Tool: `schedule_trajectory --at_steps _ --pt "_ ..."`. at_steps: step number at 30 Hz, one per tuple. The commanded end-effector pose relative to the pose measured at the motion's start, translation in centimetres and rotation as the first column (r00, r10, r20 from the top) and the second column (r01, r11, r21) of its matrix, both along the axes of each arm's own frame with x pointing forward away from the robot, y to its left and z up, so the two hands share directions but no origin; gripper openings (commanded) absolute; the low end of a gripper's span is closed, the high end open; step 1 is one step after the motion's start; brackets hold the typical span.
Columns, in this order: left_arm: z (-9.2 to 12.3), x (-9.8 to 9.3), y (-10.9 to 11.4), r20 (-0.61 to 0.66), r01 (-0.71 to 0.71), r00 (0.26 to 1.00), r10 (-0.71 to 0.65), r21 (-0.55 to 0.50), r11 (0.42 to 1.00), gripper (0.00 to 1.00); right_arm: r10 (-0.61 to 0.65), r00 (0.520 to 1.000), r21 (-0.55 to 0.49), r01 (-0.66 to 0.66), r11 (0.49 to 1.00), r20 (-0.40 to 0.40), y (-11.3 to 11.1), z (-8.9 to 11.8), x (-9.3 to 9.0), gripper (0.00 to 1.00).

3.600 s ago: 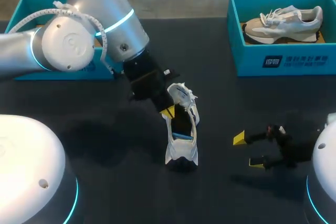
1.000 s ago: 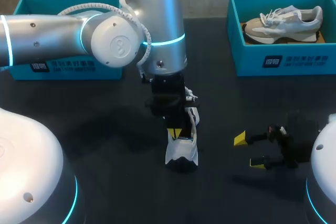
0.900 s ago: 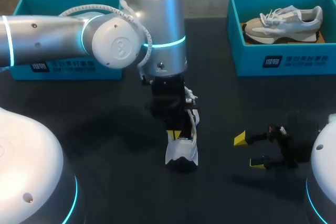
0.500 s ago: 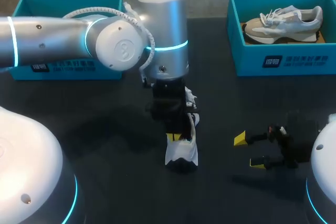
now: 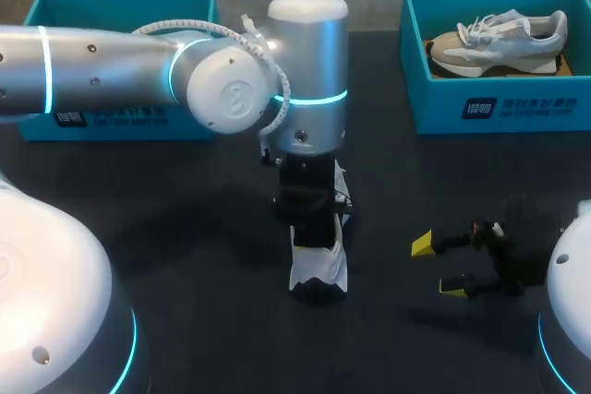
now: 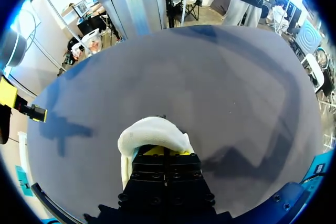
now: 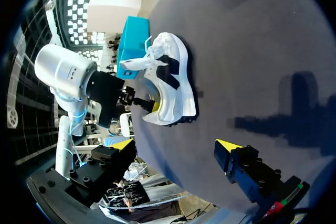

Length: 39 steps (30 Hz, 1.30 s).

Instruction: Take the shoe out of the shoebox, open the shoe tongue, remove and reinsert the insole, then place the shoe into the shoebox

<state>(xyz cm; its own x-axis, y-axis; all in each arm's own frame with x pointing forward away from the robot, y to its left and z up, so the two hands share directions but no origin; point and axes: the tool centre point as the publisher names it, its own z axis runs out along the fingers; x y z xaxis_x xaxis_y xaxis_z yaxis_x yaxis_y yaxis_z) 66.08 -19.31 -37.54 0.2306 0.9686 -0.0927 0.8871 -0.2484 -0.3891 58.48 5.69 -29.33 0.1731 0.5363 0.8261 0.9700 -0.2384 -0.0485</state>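
Because the right gripper (image 5: 436, 267) rests spread apart at three o'clock, the left gripper (image 6: 163, 152), its grip hidden, may topple the unheld shoe (image 7: 170, 85).

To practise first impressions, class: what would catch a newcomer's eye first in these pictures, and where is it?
The big silver left arm, poised over the white shoe at mid-table. Then the beige shoe in the blue box at the far right, and the open right gripper near the right edge.

Head camera looks down from behind; wrist cameras sit close; all share the shoe (image 5: 319, 267).
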Motion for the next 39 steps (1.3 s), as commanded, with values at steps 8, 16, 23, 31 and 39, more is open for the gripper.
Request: schedule_trajectory --at_steps 8,16,23,31,39 --pt "-1.7 -0.4 -0.4 0.036 -0.036 0.999 0.037 -0.027 0.999 0.00 -0.002 1.000 -0.003 0.002 1.000 0.001 0.0 0.2 -0.2 1.00" --pt "-2.5 -0.4 -0.9 0.049 -0.071 0.996 0.073 -0.050 0.996 0.00 -0.002 1.000 -0.003 0.002 1.000 0.001 0.0 0.2 -0.2 1.00" --pt "-1.2 0.4 -0.9 0.068 -0.082 0.994 0.086 -0.067 0.994 0.00 -0.002 1.000 -0.003 0.002 1.000 0.001 0.0 0.2 -0.2 1.00" --pt "1.2 1.6 -1.7 0.103 -0.094 0.989 0.108 -0.129 0.987 0.00 -0.002 1.000 -0.003 0.002 1.000 0.001 0.0 0.2 -0.2 1.00" --pt "0.9 1.4 -1.9 0.114 -0.033 0.993 0.040 -0.062 0.998 0.00 -0.002 1.000 -0.003 0.002 1.000 0.001 0.0 0.2 -0.2 1.00"
